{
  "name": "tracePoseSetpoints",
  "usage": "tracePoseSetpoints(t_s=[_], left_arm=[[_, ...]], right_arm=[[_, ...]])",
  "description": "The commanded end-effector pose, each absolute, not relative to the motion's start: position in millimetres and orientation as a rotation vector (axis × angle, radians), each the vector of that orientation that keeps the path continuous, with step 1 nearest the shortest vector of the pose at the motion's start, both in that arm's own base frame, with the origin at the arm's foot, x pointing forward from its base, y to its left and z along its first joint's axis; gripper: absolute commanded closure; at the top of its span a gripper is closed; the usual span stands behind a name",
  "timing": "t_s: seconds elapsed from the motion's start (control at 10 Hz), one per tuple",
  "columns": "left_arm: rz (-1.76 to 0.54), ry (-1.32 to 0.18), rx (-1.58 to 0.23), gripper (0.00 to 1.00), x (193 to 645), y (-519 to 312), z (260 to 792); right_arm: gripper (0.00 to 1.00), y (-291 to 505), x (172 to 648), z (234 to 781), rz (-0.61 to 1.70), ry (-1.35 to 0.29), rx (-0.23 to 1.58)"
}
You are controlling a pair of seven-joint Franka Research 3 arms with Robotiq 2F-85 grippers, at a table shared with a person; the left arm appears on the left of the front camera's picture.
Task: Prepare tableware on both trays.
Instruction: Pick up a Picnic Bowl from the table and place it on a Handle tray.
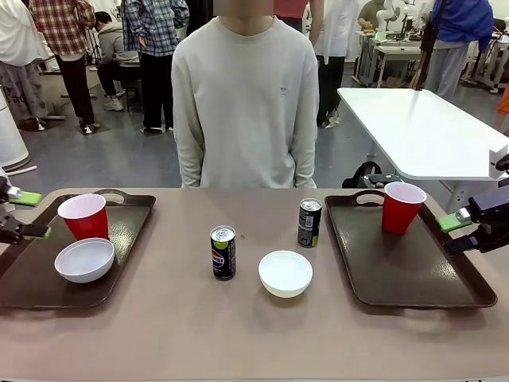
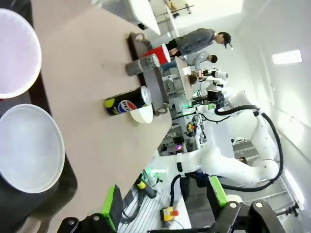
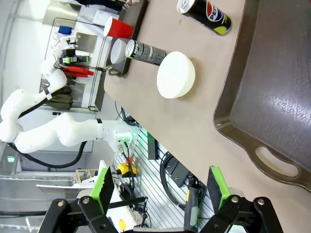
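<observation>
The left tray holds a red cup and a white bowl. On the right tray stands only a red cup. Between the trays, on the bare table, are two dark cans and a second white bowl. My left gripper hovers open at the left tray's outer edge, next to its cup. Beyond the right tray's outer rim my right gripper is open too. Nothing sits between the green pads or between the other pair. The right wrist view shows the right tray and the loose bowl.
A person in a pale sweatshirt stands at the far side, hands down and off the table. Behind to the right is a white table. Other people stand farther back.
</observation>
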State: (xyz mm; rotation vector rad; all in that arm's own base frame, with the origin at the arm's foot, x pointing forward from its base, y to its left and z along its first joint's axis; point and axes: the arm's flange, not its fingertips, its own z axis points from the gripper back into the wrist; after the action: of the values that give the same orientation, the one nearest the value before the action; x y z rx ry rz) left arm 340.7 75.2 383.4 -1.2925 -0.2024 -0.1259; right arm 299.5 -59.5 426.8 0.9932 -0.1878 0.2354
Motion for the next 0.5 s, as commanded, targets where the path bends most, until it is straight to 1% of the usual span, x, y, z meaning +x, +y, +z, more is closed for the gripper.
tracePoseSetpoints(t_s=[0.0,0.1,0.2,0.3,0.4], left_arm=[[-0.149,-0.235,-1.301,0.08,335,80,397],[-0.149,-0.235,-1.301,0.08,335,80,397],[-0.149,-0.235,-1.301,0.08,335,80,397],[-0.149,-0.235,-1.301,0.08,335,80,397],[-0.149,-0.235,-1.301,0.08,335,80,397]], right_arm=[[0.0,-46,279,459,0.266,-0.187,0.833],[0.0,-18,270,491,0.299,-0.146,0.678],[0.0,9,273,508,0.297,-0.122,0.567],[0.0,37,276,516,0.312,-0.091,0.48],[0.0,62,282,517,0.348,-0.046,0.447]])
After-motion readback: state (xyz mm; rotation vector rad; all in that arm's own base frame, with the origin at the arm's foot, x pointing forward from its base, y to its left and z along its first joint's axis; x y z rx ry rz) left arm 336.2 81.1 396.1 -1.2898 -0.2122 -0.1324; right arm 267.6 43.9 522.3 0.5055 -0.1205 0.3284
